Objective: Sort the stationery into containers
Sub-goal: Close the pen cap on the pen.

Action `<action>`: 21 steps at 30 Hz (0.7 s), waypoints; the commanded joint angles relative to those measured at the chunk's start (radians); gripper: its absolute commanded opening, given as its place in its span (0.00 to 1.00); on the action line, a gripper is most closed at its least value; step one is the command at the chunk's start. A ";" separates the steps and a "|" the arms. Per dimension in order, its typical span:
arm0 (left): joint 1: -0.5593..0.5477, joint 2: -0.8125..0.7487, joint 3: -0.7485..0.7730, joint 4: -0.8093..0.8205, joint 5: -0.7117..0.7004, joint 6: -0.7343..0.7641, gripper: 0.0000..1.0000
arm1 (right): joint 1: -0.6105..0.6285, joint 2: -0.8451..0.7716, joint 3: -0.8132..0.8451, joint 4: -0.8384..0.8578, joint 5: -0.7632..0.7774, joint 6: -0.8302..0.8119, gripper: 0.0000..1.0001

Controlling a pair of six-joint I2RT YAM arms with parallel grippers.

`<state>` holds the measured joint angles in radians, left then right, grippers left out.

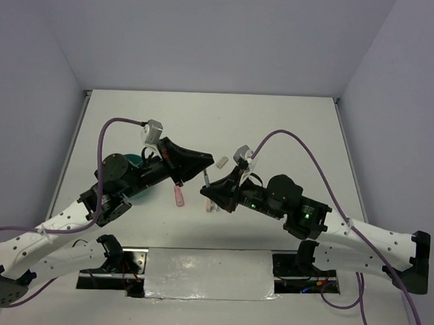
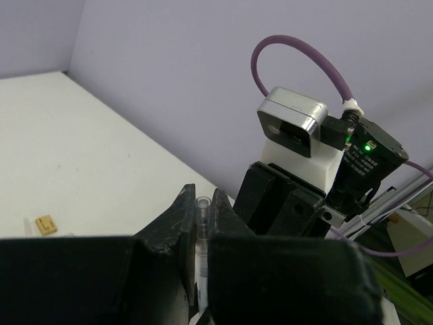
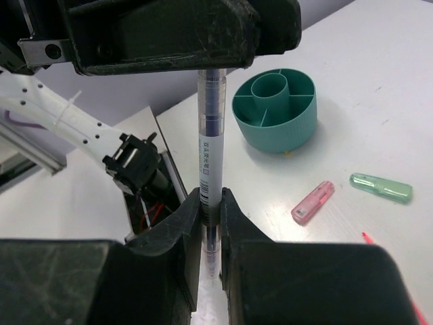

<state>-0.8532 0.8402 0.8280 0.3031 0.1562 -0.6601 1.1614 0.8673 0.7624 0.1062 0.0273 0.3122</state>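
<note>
Both grippers are shut on the same thin dark pen (image 3: 211, 128), a white-clear barrel with a dark core. In the right wrist view my right gripper (image 3: 211, 203) clamps its lower end, and the left gripper's black body (image 3: 183, 34) holds the upper end. In the left wrist view the pen's clear tip (image 2: 201, 206) sticks out between my left gripper's (image 2: 201, 200) closed fingers. From the top, the left gripper (image 1: 195, 164) and right gripper (image 1: 214, 190) meet above mid-table. The teal organizer (image 3: 274, 112) stands empty, partly hidden under the left arm in the top view (image 1: 139, 163).
A pink stick (image 3: 312, 202) and a mint-green tube (image 3: 381, 187) lie on the table near the organizer. A tan nub (image 2: 46, 224) lies on the table behind the grippers. A purple cable (image 1: 304, 152) arcs over the right arm.
</note>
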 commanded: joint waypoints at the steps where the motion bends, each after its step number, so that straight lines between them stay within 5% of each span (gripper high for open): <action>1: -0.007 0.013 -0.033 -0.054 0.088 -0.013 0.00 | -0.043 -0.002 0.161 0.073 -0.064 -0.102 0.00; 7: -0.020 0.010 -0.114 -0.069 0.108 -0.016 0.00 | -0.193 0.048 0.299 0.026 -0.236 -0.079 0.00; 14: -0.075 0.039 -0.197 0.007 0.091 -0.038 0.00 | -0.206 0.143 0.498 -0.028 -0.266 -0.075 0.00; 21: -0.110 0.053 -0.213 0.036 0.075 -0.033 0.00 | -0.209 0.162 0.492 0.026 -0.225 -0.035 0.00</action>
<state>-0.8871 0.8242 0.6842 0.6029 0.0120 -0.6861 0.9787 1.0405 1.1278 -0.3164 -0.2947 0.2386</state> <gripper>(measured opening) 0.141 0.177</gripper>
